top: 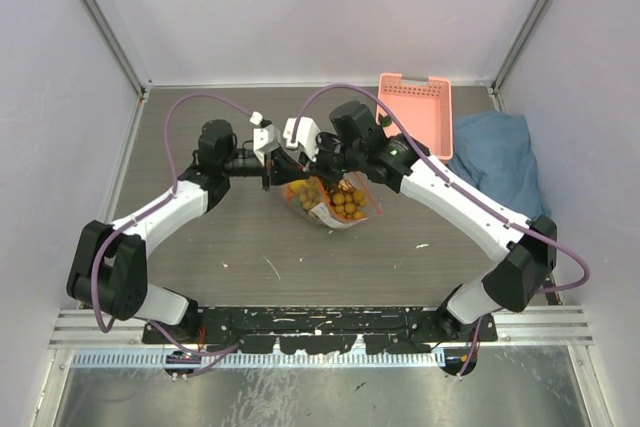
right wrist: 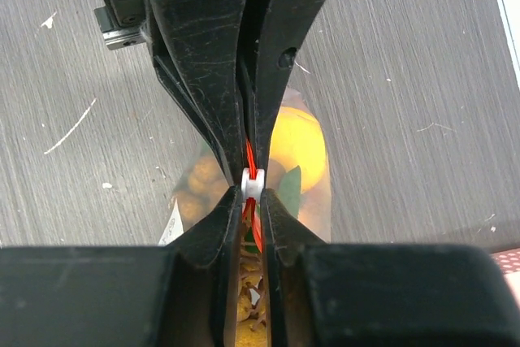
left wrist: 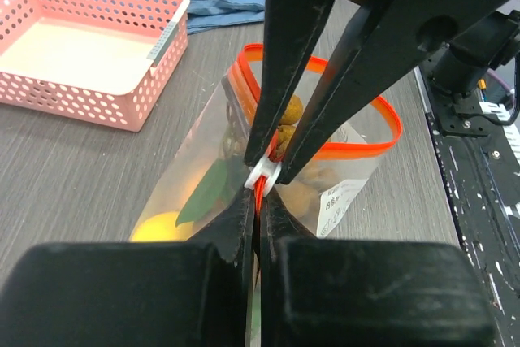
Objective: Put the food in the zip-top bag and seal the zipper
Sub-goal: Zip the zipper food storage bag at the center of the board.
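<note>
Both arms meet over the middle of the grey worktop (top: 250, 247), where the clear zip-top bag (top: 335, 209) sits holding toy fruits (top: 346, 203). The left gripper (left wrist: 258, 209) and right gripper (right wrist: 252, 209) face each other, each with jaws pinching the orange-red zipper (left wrist: 349, 151) at its white slider (left wrist: 264, 175). Beyond them the bag's mouth gapes open. A pink basket (top: 414, 112) and blue cloth (top: 497, 157) lie at the back right.

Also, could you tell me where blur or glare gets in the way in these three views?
Top external: evenly lit and sharp, only soft shadows on the table. Left wrist: own finger bases at the bottom are blurred dark blocks, while the zipper and pink basket are crisp. Right wrist: same near-field blur, and the yellow fruit looks hazy behind the clear bag.
</note>
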